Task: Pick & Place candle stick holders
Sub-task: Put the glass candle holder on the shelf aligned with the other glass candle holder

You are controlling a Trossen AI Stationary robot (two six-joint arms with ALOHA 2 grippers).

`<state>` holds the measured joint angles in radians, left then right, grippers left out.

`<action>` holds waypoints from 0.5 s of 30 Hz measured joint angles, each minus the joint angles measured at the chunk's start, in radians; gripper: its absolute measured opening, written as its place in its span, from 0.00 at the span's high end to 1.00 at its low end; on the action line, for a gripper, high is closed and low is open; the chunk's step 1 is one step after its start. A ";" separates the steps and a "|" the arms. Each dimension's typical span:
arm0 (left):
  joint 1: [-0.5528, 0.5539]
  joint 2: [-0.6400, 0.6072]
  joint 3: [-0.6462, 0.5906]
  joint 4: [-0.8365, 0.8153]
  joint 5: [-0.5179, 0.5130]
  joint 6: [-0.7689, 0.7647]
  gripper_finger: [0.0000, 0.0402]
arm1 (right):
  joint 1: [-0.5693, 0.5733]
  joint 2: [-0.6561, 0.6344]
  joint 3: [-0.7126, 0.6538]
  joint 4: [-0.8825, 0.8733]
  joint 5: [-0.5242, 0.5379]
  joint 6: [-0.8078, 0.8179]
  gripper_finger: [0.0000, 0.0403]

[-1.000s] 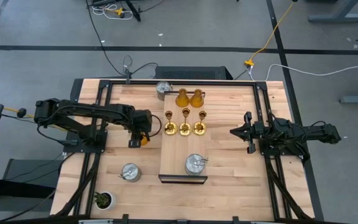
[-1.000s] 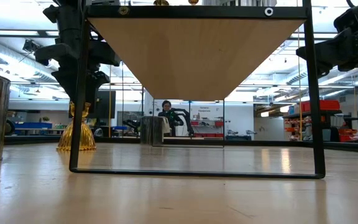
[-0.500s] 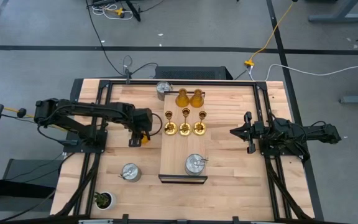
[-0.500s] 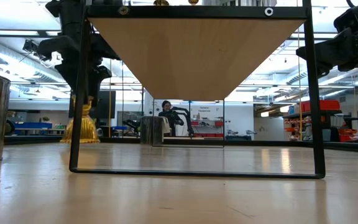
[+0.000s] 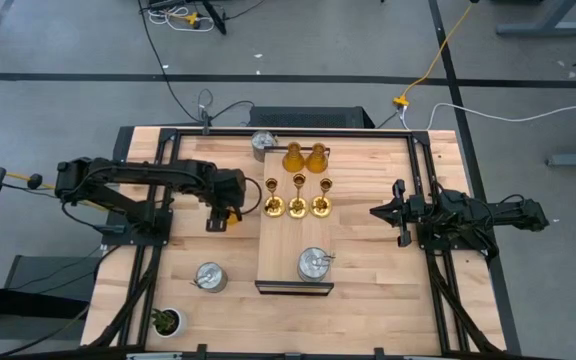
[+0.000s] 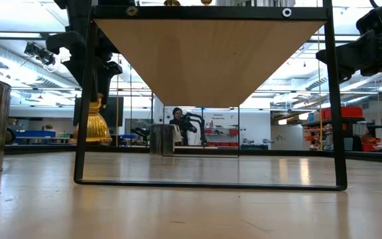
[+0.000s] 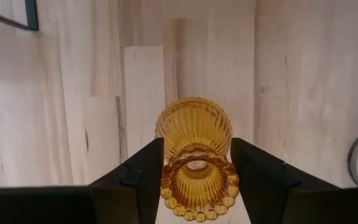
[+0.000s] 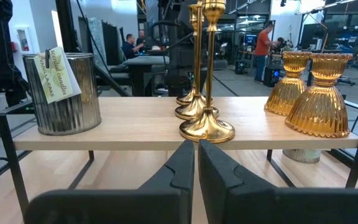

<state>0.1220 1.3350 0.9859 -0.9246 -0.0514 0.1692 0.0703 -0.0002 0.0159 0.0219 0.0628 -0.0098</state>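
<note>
My left gripper (image 5: 230, 214) is shut on an amber bell-shaped candle stick holder (image 7: 193, 127), just left of a raised wooden shelf (image 5: 278, 250); the holder also shows in the low view (image 6: 97, 125). On the shelf stand three gold thin-stemmed holders (image 5: 298, 205), two amber holders (image 5: 305, 157) and one silver holder (image 5: 313, 264). A second silver holder (image 5: 209, 277) stands on the table near the front left. A third (image 5: 264, 143) stands at the shelf's far left corner. My right gripper (image 5: 378, 213) is shut and empty, right of the shelf. My left gripper pinches the amber holder's narrow upper cup, by its beaded rim (image 7: 171, 171), between its two fingers (image 7: 143, 171). The fingers come from above, pointing down. The holder hangs upright below them, wide base down, lifted clear of the table.
The shelf stands on a black metal frame (image 6: 80, 133) with open room beneath it. A small green potted plant (image 5: 166, 321) stands at the table's front left corner. Black rails (image 5: 423, 180) run along the table's left, right and far sides.
My left gripper has risen with the amber holder. The holder stood on the table a second ago and now hangs clear of it, still upright. It has barely shifted sideways.
</note>
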 joint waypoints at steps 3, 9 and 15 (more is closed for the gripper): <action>0.010 0.000 0.000 -0.015 0.002 0.000 0.55 | 0.000 0.000 0.000 0.000 0.000 0.000 0.93; 0.012 0.000 0.000 -0.040 0.002 0.008 0.55 | 0.000 0.000 0.000 0.000 0.000 0.000 0.93; 0.012 0.000 0.000 -0.057 0.003 0.031 0.55 | 0.000 0.000 0.000 0.000 0.000 0.000 0.93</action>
<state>0.1337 1.3350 0.9857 -0.9820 -0.0486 0.1999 0.0703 -0.0002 0.0159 0.0219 0.0628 -0.0097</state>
